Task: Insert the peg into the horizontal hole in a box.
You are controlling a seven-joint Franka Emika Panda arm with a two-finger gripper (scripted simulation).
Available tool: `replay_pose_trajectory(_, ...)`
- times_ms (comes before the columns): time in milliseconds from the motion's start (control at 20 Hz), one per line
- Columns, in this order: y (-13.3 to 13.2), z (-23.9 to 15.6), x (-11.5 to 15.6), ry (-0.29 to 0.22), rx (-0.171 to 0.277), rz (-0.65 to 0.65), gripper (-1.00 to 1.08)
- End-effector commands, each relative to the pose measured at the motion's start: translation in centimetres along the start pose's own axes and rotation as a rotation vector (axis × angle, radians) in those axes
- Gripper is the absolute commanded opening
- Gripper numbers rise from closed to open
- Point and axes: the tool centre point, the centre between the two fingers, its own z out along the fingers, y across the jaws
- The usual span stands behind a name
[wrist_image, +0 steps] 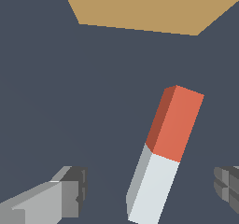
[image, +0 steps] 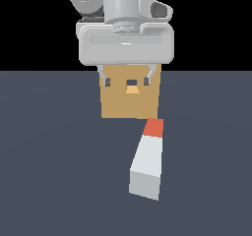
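The peg point(image: 147, 161) lies flat on the dark grey desk point(image: 49, 171), in front of the box point(image: 130, 104) and apart from it. Its red-orange end point(image: 154, 127) points toward the box and sits near the box's lower corner on the exterior view's right; a narrow strip of desk shows between the two. The pale grey-white length runs away from the box at a slight slant, toward the exterior view's left as it nears the camera. In the wrist view the same peg point(wrist_image: 163, 157) lies free on the desk, with the tan box point(wrist_image: 149, 8) beyond its red-orange end.

The box stands upright on the desk. The hole point(image: 131, 85) is a small square opening in the upper middle of its facing side.

The end effector point(image: 128, 81) hangs above the desk in front of the box's upper face. Its two fingers point(image: 107, 81) stand spread wide, one on each side of the hole as seen from the exterior view, and nothing is held between them. In the wrist view the fingertips point(wrist_image: 70, 195) flank the peg's pale part without touching it.
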Motion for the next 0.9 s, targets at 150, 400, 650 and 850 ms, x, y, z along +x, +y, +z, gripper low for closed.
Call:
replay_pose_trajectory(150, 0.1, 0.2, -0.2, 0.0, 0.0, 0.006, 1.0)
replay_pose_trajectory(400, 0.7, 1.4, -1.1, 0.002, 0.003, 0.046, 1.0)
replay_pose_trajectory(650, 1.7, 3.6, -3.0, 0.005, 0.008, 0.122, 1.0)
replay_pose_trajectory(850, 2.7, 6.0, -5.1, 0.009, 0.013, 0.206, 1.0)
